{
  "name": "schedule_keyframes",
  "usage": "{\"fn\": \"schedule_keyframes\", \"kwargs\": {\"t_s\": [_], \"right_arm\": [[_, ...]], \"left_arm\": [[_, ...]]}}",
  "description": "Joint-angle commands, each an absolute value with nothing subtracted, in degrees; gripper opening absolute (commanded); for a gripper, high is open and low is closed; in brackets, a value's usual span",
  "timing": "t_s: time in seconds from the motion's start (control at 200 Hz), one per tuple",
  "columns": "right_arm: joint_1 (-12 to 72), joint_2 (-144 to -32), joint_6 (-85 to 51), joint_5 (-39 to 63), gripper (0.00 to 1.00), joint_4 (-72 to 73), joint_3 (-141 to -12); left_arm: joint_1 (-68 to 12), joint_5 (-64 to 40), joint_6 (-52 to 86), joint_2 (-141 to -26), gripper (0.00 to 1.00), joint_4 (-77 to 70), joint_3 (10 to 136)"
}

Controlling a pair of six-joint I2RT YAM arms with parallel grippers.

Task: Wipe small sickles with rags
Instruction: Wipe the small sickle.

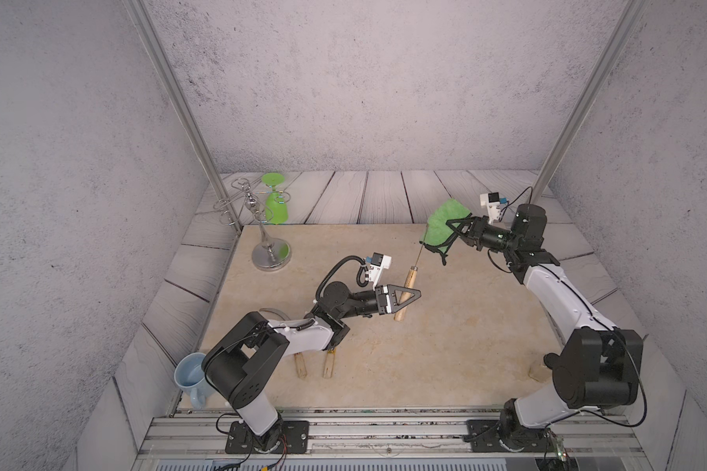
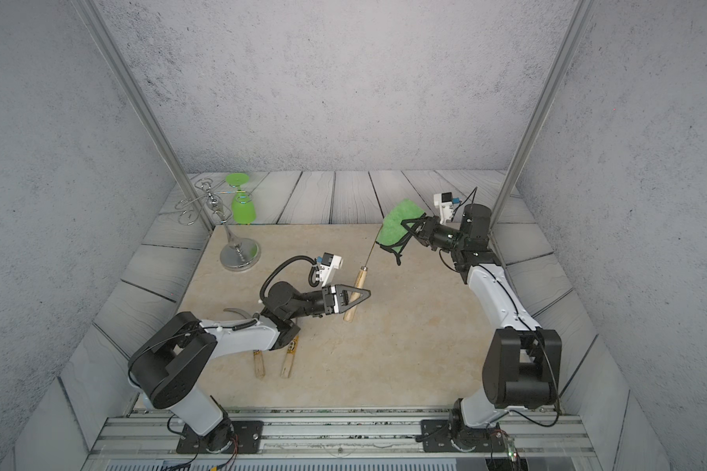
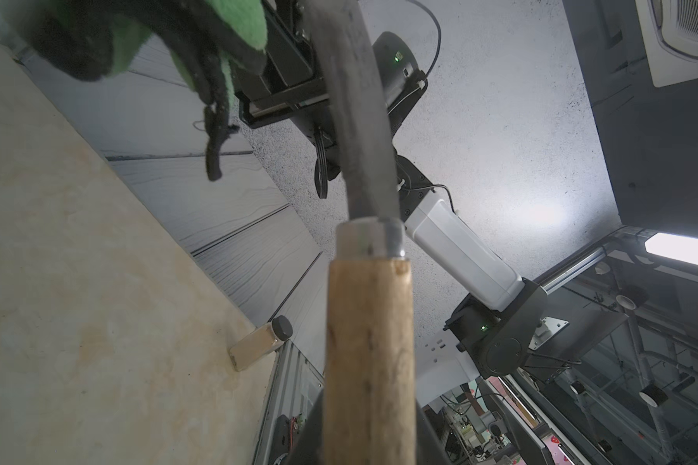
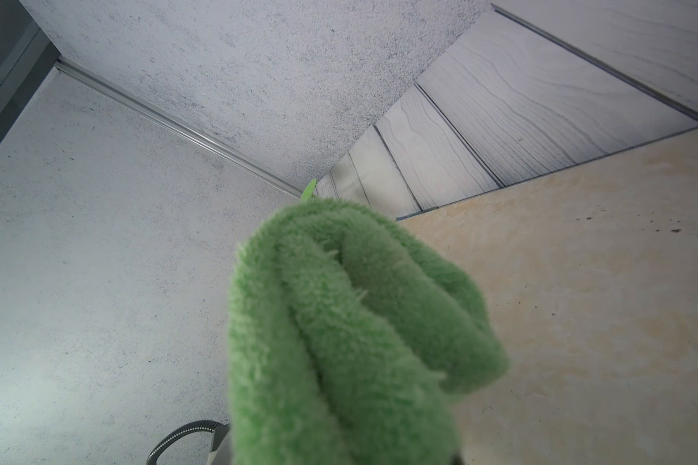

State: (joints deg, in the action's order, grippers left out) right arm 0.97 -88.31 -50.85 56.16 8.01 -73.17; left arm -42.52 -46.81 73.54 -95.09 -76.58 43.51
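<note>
Left gripper (image 1: 409, 295) is clenched across the wooden handle of the sickle (image 1: 410, 278), at centre frame in both top views. The handle butt hangs lower left of the fingers and the thin blade runs off to the upper right, so the long axis goes from lower left to upper right. Right gripper (image 1: 452, 230) is clamped on the folded green rag (image 1: 445, 220), upper right of centre. The blade tip comes up to the rag's lower left edge; we cannot tell whether the two touch. The left wrist view shows the blade (image 3: 359, 120) passing close beside the rag (image 3: 250, 24). We judge the coming stroke to be the rag drawn along that axis toward the handle, the right arm being the nearer one for it. Left arm: elbow folded at lower left, wrist about level, reaching toward centre. Right arm: forearm climbing the right side of the frame, wrist bent leftward. A second sickle (image 1: 301, 365) and a third sickle (image 1: 329, 363) lie on the mat, partly hidden under the left arm.
</note>
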Motion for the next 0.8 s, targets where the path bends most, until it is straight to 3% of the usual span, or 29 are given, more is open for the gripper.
{"fn": "schedule_keyframes", "kwargs": {"t_s": [0.0, 0.796], "right_arm": [[2.01, -89.75, -50.72, 58.42, 0.13, 10.02, -75.93], [13.72, -82.19, -43.85, 58.71, 0.14, 3.9, -72.74]], "left_arm": [[-42.98, -47.99, 74.57, -95.94, 0.0, -80.53, 45.3], [-42.21, -47.54, 75.1, -100.71, 0.0, -80.67, 51.45]]}}
